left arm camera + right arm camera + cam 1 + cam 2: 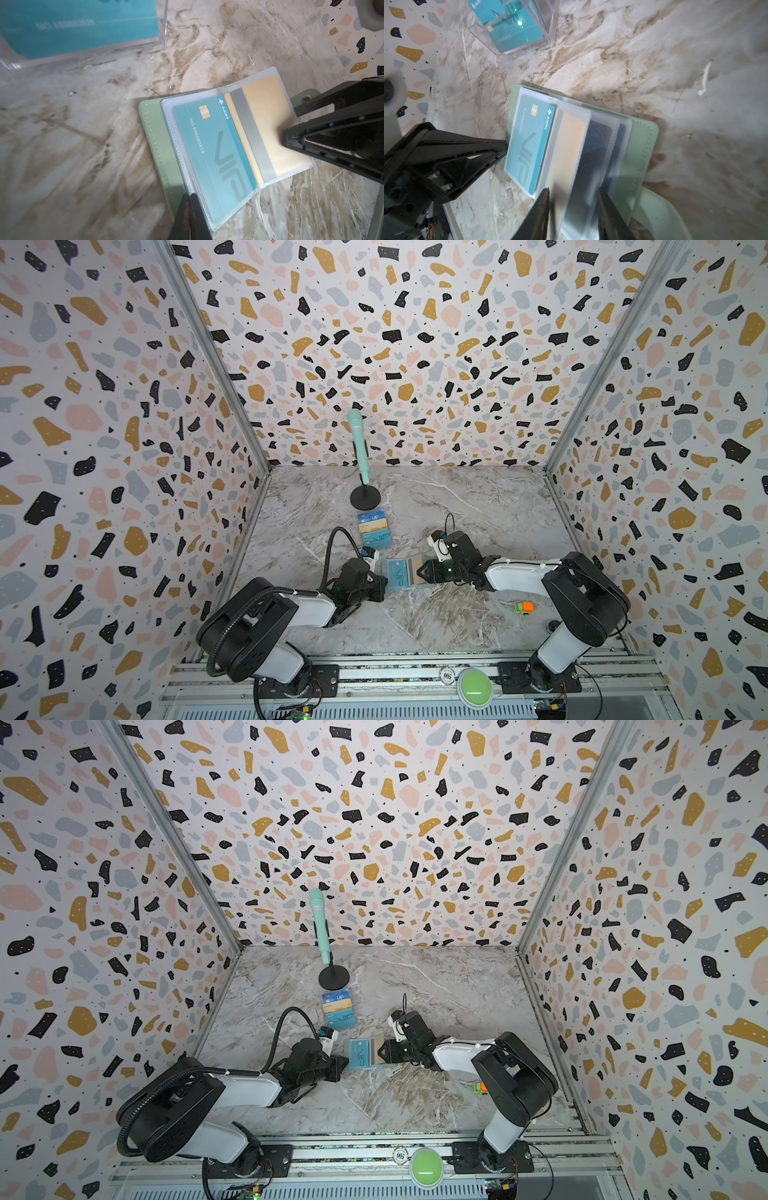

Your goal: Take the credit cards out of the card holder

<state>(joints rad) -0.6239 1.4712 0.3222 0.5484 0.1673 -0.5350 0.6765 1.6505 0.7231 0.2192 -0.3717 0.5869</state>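
Standing furthest left on the marble table [478, 510], near the back wall: one mint-green microphone [357, 443], tilted in a clip above its black round base [365, 497].

Next, just in front of that base: one clear tiered stand [374, 529] displaying teal and gold cards, apart from the holder.

Next, the left gripper [384, 581]: clenched, with its tips at the left edge of the holder. In the left wrist view its fingers [197, 218] are pressed together at the rim of the cover and the first sleeve. Whether anything is pinched between them cannot be told.

Centre, between the two grippers: the card holder [405, 574], mint-green, lying open and flat, with its transparent sleeve pages uppermost.

Contents: the credit cards [401, 572], all inside sleeves.
- A teal card [209, 158] with a chip and "VIP" is on the left page.
- A golden card [268, 124] with a grey stripe is on the right page.
- A dark blue card [596, 145] sits in a page beneath, seen from the right wrist.

Next, the right gripper [419, 572]: jaws partway apart, tips down on the right-hand sleeve pages. The golden card's page runs between them, and no clamp is discernible.

On the front rail: one round green button [474, 686].

Furthest right, beside the right arm and well apart from the holder: one small orange-and-green toy [523, 607].
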